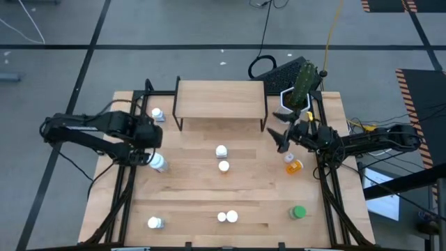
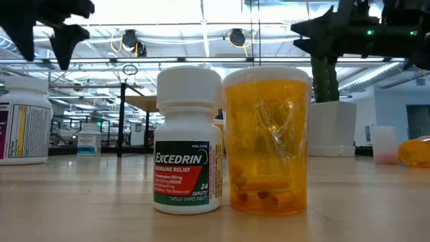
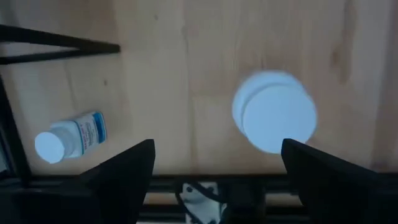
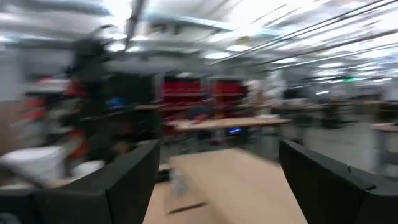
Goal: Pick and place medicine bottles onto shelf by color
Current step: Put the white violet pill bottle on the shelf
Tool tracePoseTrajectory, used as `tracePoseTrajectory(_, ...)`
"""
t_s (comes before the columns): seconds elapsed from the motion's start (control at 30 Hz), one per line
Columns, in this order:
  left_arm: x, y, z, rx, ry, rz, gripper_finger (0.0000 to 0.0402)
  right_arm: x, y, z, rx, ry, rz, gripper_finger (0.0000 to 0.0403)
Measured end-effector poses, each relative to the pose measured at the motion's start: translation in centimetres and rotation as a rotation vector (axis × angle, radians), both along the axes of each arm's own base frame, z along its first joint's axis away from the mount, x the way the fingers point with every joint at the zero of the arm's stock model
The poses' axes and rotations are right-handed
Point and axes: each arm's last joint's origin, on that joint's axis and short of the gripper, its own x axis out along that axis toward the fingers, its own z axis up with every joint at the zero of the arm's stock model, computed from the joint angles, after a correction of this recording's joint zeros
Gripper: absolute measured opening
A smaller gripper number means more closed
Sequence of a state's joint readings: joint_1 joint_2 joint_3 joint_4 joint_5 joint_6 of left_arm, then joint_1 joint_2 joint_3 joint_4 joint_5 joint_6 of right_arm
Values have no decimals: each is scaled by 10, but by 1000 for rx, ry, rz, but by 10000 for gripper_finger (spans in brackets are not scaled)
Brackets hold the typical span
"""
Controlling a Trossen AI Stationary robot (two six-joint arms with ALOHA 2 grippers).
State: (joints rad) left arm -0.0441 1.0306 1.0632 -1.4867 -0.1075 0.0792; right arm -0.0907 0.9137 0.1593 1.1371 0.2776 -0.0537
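- Left claw (image 1: 155,155): fingers spread wide, holding nothing; it hangs over the left edge of the surface (image 1: 195,202).
- Key relation: a white-capped bottle (image 1: 159,164) stands upright directly under the left claw. In the left wrist view its round cap (image 3: 278,118) sits between the two dark fingers, nearer one of them. Long axis vertical, so only the cap disc faces the claw.
- Second white bottle (image 3: 69,137) also stands upright close by, cap up.
- Right claw (image 1: 283,139): fingers wide apart, empty, raised just off the shelf's right end, above the toppled orange bottle (image 1: 293,166).
- Shelf (image 1: 220,100) at the far middle of the surface, bare; no bottle placed yet.
- Nearer arm for the first white bottle: left, plainly.
- View differences: low view alone reads the Excedrin bottle (image 2: 188,141) touching an orange vial (image 2: 267,142); high view alone places the green bottle (image 1: 298,212) at near right.
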Motion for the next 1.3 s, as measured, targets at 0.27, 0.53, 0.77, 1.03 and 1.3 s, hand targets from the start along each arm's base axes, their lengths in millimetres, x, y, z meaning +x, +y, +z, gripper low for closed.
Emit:
tracePoseTrajectory(0.27, 6, -16, -19, -52, 91, -26, 354, 8, 16, -11, 144, 31, 154, 325)
tracePoseTrajectory(0.53, 9, -33, -23, -36, 5, -101, 354, 14, 29, -21, 173, 82, 163, 325)
tracePoseTrajectory(0.77, 3, -35, -46, 2, 81, -100, 354, 16, 30, -22, 152, 73, 136, 325)
tracePoseTrajectory(1.03, 8, -36, -51, -22, 29, -24, 303, 15, 30, -15, 84, 11, 123, 325)
tracePoseTrajectory(1.3, 8, -36, -51, -40, 20, 81, 233, 15, 28, -13, 39, 12, 101, 325)
